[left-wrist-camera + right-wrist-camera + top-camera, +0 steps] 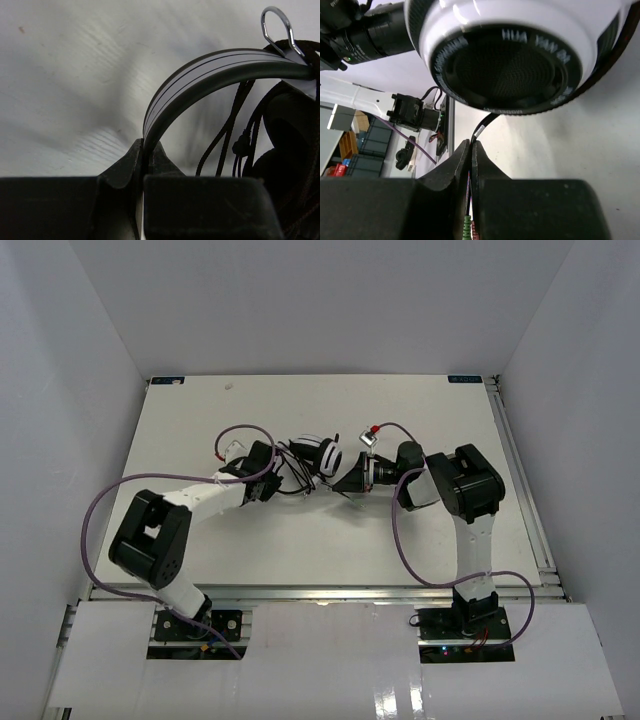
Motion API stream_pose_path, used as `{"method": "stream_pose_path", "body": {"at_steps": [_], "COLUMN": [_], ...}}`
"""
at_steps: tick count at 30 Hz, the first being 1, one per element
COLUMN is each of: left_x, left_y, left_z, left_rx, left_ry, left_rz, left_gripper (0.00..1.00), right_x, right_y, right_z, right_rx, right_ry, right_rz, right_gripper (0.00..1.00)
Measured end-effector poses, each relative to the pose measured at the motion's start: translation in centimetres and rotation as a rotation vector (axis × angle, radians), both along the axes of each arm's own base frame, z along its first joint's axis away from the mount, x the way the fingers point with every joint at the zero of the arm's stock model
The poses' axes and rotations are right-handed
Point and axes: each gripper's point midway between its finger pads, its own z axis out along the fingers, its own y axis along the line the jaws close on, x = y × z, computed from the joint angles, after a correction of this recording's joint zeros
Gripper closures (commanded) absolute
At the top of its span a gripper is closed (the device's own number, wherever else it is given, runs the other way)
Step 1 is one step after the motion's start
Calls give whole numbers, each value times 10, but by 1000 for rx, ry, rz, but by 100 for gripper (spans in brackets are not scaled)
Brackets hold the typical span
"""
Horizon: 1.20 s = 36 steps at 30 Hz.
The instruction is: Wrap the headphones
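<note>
The black-and-white headphones are held above the table's middle, between the two arms. My left gripper is shut on the white-striped headband. The thin black cord hangs in loops beside an ear cup. My right gripper is shut on the cord's end, just below a white ear cup that fills that view. Coloured wire ends show between its fingers. In the top view the left gripper and right gripper flank the headset.
The white table has metal rails at its right edge and front edge. White walls enclose the back and sides. Purple arm cables loop beside each arm. A small red-tipped part sits behind the right wrist.
</note>
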Motion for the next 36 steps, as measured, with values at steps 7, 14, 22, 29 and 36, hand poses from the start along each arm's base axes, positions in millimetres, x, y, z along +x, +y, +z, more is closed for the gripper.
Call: {"method": "stream_pose_path", "body": {"at_steps": [7, 14, 22, 29, 36], "left_x": [-1, 10, 5, -32, -99], "left_y": [-1, -13, -16, -16, -15], "left_z": [-26, -26, 28, 128, 190], "left_rx": [43, 55, 72, 72, 66], "left_ry": [104, 133, 11, -327, -660], "left_rz": [3, -66, -229, -520, -792], "left_gripper": [94, 23, 2, 2, 2], "right_x": [6, 6, 37, 50, 29], "right_y": [2, -2, -44, -107, -168], "right_z": [-20, -27, 14, 45, 99], "right_rx": [-19, -70, -281, -614, -836], "right_ry": [35, -19, -285, -453, -658], "right_rz": [-10, -4, -126, -338, -604], "right_gripper": [82, 46, 10, 10, 10]}}
